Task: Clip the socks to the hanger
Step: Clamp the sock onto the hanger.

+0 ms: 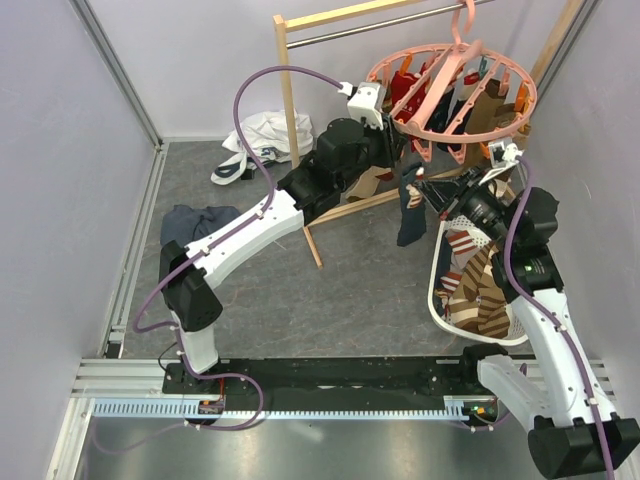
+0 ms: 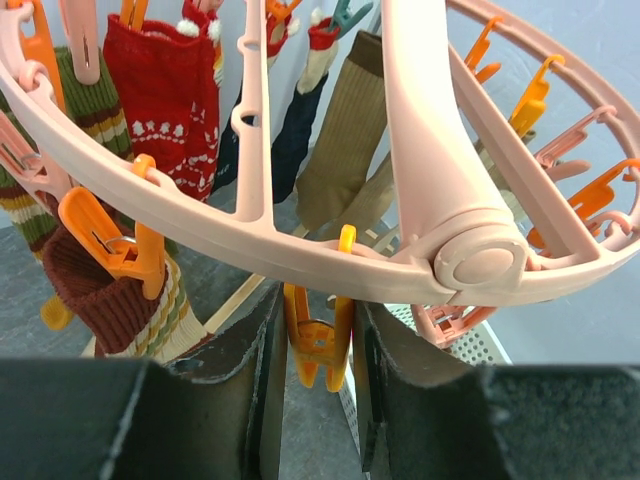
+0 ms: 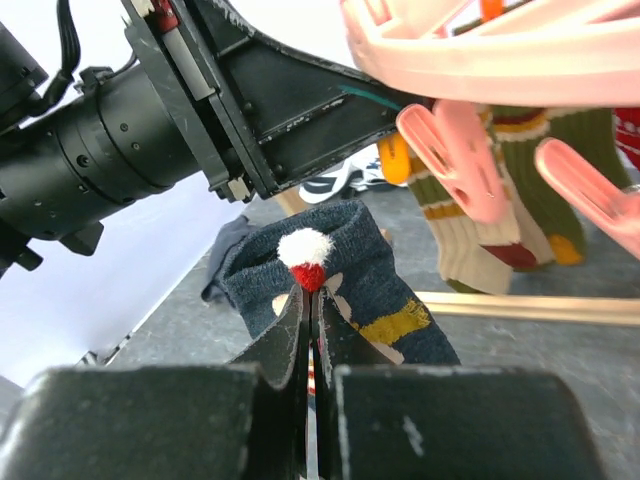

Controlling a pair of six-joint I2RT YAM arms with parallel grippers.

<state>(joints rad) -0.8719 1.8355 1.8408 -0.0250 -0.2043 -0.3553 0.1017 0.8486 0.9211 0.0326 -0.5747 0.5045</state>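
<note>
Nearest, the right gripper is clamped on the cuff of a navy sock, which dangles lengthwise, cuff up. Just above and beyond, the left gripper pinches an orange clip on the pink hanger, over the tabletop's far part, a little right of the middle.

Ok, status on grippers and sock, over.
Left gripper closed on an orange clip of the hanger. Right gripper shut on navy sock cuff, below that clip. Nothing seen between them.
</note>
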